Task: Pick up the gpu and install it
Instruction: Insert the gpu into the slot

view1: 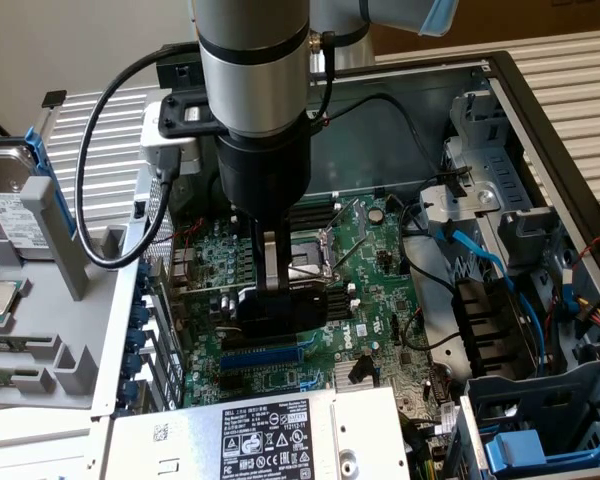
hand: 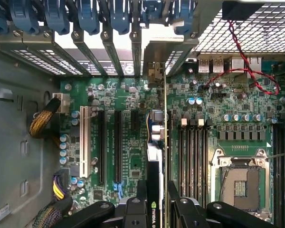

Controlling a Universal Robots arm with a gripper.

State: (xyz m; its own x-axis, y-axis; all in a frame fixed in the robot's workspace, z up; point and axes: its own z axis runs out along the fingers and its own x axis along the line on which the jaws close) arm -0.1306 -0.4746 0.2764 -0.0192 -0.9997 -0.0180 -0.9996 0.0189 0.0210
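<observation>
**Card Held Edge-On Over the Board**

The gripper [hand: 156, 186] had its fingers [hand: 141, 190] clamped on both faces of the gpu [hand: 154, 166], a flat green card with a black shroud. The card stood on edge over the large green motherboard [hand: 228, 142]. It looked light and stiff but fragile, best held by the shroud, clear of components.

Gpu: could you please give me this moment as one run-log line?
claw: shut on gpu | gpu: held edge-down over motherboard, inside case | seated: cannot tell

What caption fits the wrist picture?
The gripper holds the gpu on edge over the green motherboard.
</observation>
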